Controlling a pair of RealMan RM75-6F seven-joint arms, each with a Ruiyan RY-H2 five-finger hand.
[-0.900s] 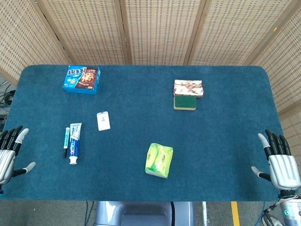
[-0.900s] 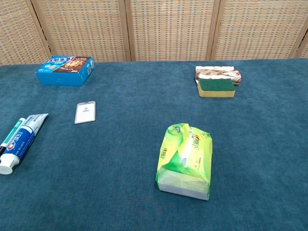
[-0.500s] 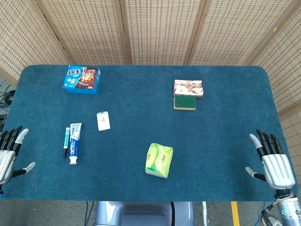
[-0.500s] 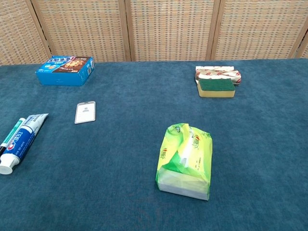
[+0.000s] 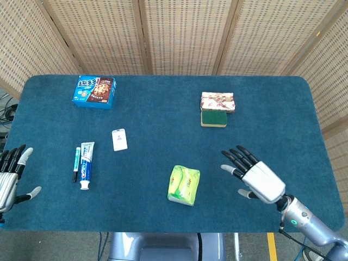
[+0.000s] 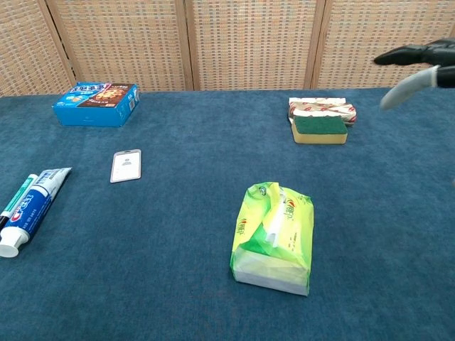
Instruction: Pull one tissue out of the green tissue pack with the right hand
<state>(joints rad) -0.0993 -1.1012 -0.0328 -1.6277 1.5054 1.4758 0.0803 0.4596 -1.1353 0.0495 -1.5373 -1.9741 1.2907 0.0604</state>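
Left hand: the left hand [image 5: 10, 176] sits at the near left edge of the table [image 5: 163, 117], fingers apart and holding nothing; only the head view shows it.
Right hand: the right hand [image 5: 255, 176] hangs over the near right part of the table, fingers spread and empty, fingertips pointing toward the tissue pack but apart from it. In the chest view only a dark finger and a pale-tipped one show at the upper right corner.
Tissue pack: the green tissue pack [image 5: 184, 185] lies flat near the front edge, a little right of the middle, to the left of the right hand. In the chest view the tissue pack [image 6: 274, 238] shows a white strip along its top slit and a clear near end with white tissue behind it. Nothing touches it.
Toothpaste: a blue and white toothpaste tube [image 5: 86, 165] lies on the left side, cap toward the near edge.
Pen: a thin green and black pen [image 5: 76, 164] lies just beside the tube on its left, parallel to it.
Card: a small white card [image 5: 119, 139] lies flat further back, right of the tube, apart from it.
Sponge: a green-topped yellow sponge [image 5: 213, 118] sits in the right rear part of the table.
Patterned packet: a red and white patterned packet [image 5: 218, 101] lies just behind the sponge, touching it or nearly so.
Cookie box: a blue cookie box [image 5: 94, 91] lies at the far left corner.
Screen: a woven panel screen [image 5: 179, 32] stands behind the table.
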